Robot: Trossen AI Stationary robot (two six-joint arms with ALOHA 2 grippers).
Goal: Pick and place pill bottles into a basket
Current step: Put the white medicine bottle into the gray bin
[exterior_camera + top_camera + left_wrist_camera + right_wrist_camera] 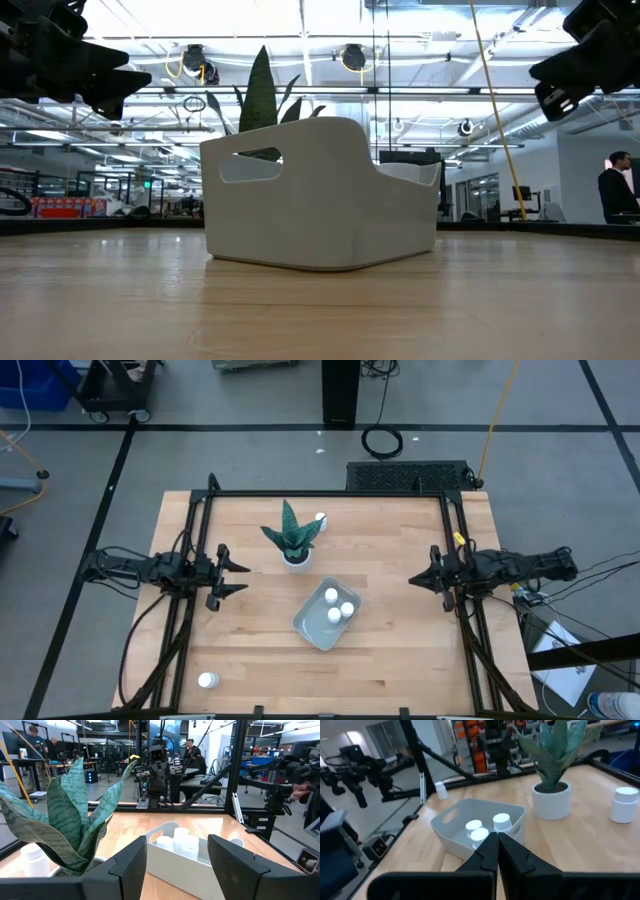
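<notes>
- Three pill bottles [338,610] stand inside the basket [309,628] at mid-table.
- A fourth bottle [208,681] sits near the front left corner; a fifth [321,518] stands behind the potted plant [292,538].
- The left gripper [232,569] hovers at the left edge, fingers spread, empty.
- The right gripper [415,579] hovers at the right edge, pinched closed, empty.

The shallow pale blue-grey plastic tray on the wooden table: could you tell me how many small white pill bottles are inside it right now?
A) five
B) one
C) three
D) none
C: the high view shows three white caps clustered inside the shallow pale blue-grey plastic tray, while two other small white pill bottles stand outside it on the table, one beside the potted plant and one near the front left corner.
</notes>
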